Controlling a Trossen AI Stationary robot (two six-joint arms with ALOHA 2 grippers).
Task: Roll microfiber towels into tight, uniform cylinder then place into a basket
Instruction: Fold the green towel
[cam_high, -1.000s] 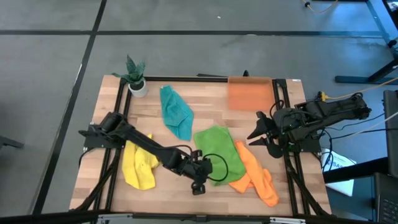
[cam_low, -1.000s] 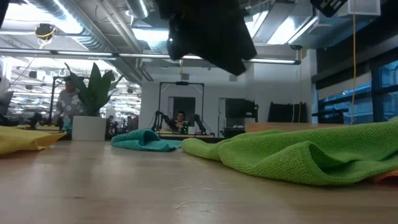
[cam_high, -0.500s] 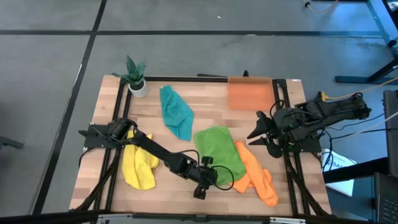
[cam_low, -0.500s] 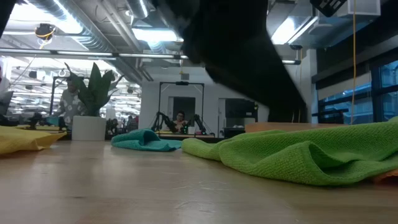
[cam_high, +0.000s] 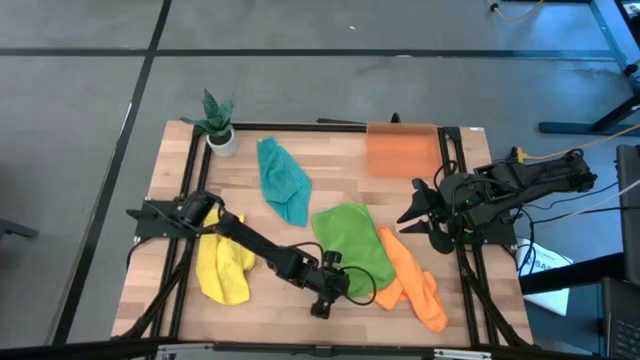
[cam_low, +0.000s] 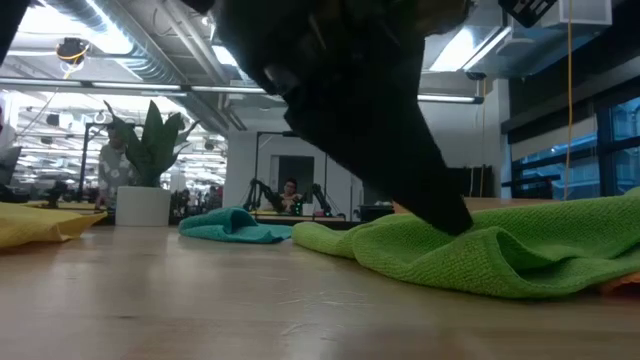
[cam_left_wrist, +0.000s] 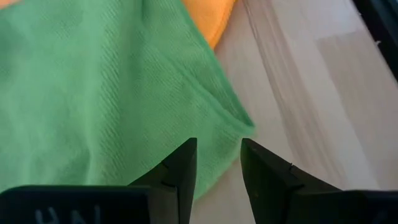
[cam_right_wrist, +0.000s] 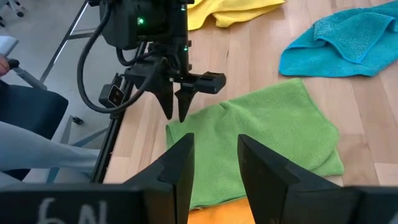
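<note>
The bright green towel (cam_high: 352, 245) lies crumpled in the middle of the table, and the orange towel (cam_high: 412, 282) is tucked against its right side. The teal towel (cam_high: 283, 180) lies farther back and the yellow towel (cam_high: 222, 265) at the left. The orange basket (cam_high: 401, 150) stands at the far right. My left gripper (cam_left_wrist: 219, 163) is open and slants down over the green towel's near-left corner (cam_left_wrist: 241, 127). My right gripper (cam_high: 413, 218) hangs open above the table's right edge, with nothing between its fingers. My left gripper slants down from the table's left onto the green towel's near-left corner (cam_right_wrist: 173, 129), one finger over the cloth and one at its edge. In the low view a fingertip (cam_low: 452, 222) meets the cloth's top. I cannot tell whether it touches.
A small potted plant (cam_high: 217, 125) stands at the far left corner. Black frame rails (cam_high: 452, 165) run along the table's left and right sides. Bare wood shows along the near edge in front of the green towel and between the yellow and green towels.
My left gripper has come down toward the green towel's near-left corner, shifting slightly toward the near edge and rolling about its own axis. Its fingers have stayed open. The towels lie as before.
</note>
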